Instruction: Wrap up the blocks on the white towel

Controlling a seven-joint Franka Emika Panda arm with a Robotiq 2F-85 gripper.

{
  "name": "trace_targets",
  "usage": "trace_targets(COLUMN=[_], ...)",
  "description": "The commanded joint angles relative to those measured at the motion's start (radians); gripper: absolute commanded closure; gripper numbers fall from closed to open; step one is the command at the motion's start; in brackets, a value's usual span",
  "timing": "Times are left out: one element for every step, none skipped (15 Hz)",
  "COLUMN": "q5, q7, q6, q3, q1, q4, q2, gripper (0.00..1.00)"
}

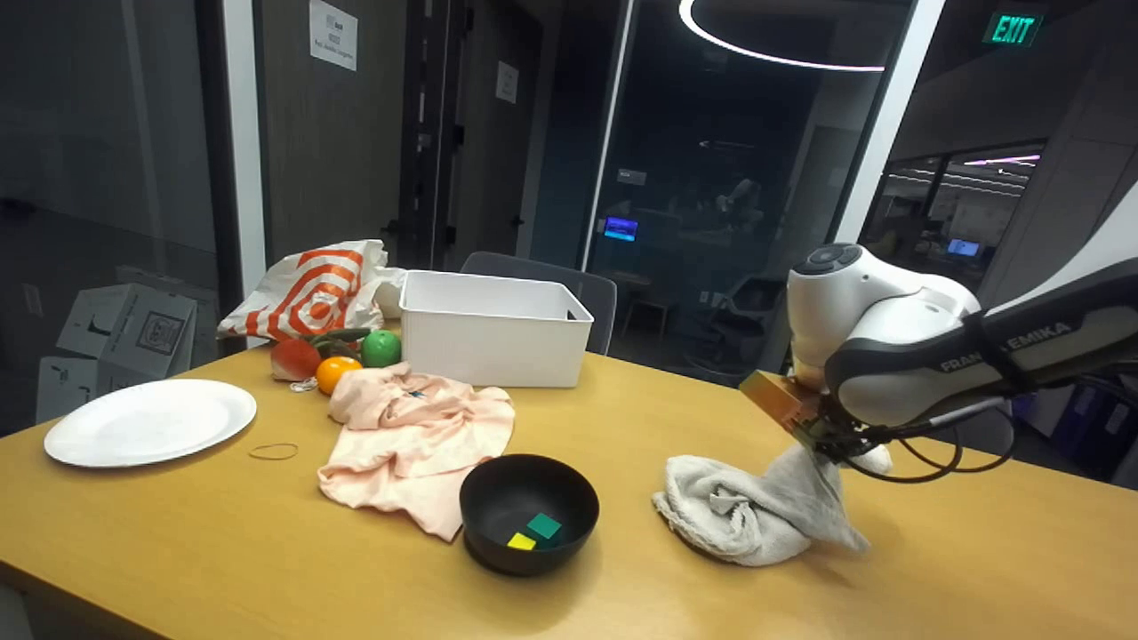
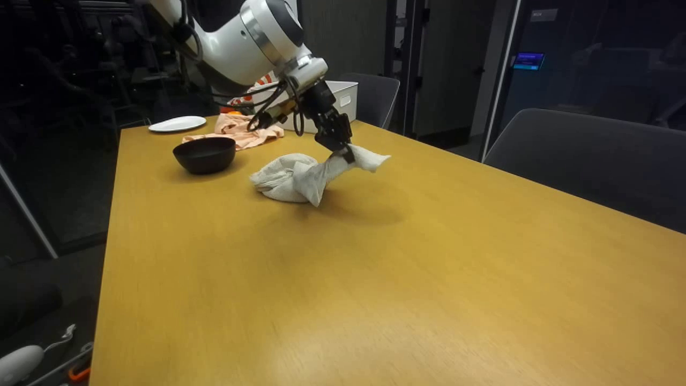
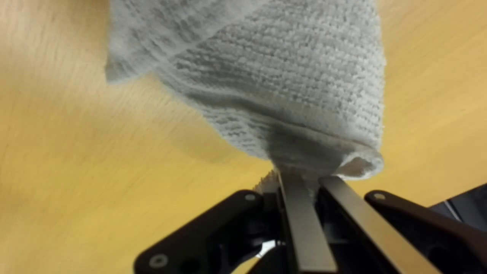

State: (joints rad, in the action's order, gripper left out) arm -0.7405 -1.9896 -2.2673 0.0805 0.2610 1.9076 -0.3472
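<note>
White towel (image 1: 756, 524), bunched on the worktop (image 2: 429, 279), its raised end clamped in the end effector (image 3: 310, 179); nearby, black bowl (image 1: 487, 520) holding green block (image 1: 543, 525) and yellow block (image 1: 522, 541); beyond, pink cloth (image 1: 436, 427), white bin (image 1: 493, 345), white plate (image 1: 151, 423).

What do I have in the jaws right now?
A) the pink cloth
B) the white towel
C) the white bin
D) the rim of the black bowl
B: the wrist view shows the jaws closed on part of the white towel, and in both exterior views its gripped end is raised off the table.
</note>
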Motion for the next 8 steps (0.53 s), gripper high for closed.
trace_targets(q5=[-0.01, 0.006, 0.016, 0.029, 0.05, 0.086, 0.13, 0.184], q7=[0.085, 0.115, 0.14, 0.168, 0.203, 0.248, 0.298, 0.357], q6=[-0.091, -0.122, -0.163, -0.204, -0.245, -0.286, -0.326, -0.362], q3=[-0.065, -0.081, -0.095, -0.107, -0.12, -0.133, -0.144, -0.156], q1=[-0.026, -0.031, -0.036, -0.041, -0.046, -0.05, -0.055, -0.059], q4=[0.044, 0.044, 0.045, 0.045, 0.042, 0.035, 0.031, 0.03], q2=[0.108, 0.121, 0.13, 0.132, 0.128, 0.112, 0.092, 0.074], gripper=[0.93, 0.93, 0.93, 0.93, 0.93, 0.93, 0.93, 0.94])
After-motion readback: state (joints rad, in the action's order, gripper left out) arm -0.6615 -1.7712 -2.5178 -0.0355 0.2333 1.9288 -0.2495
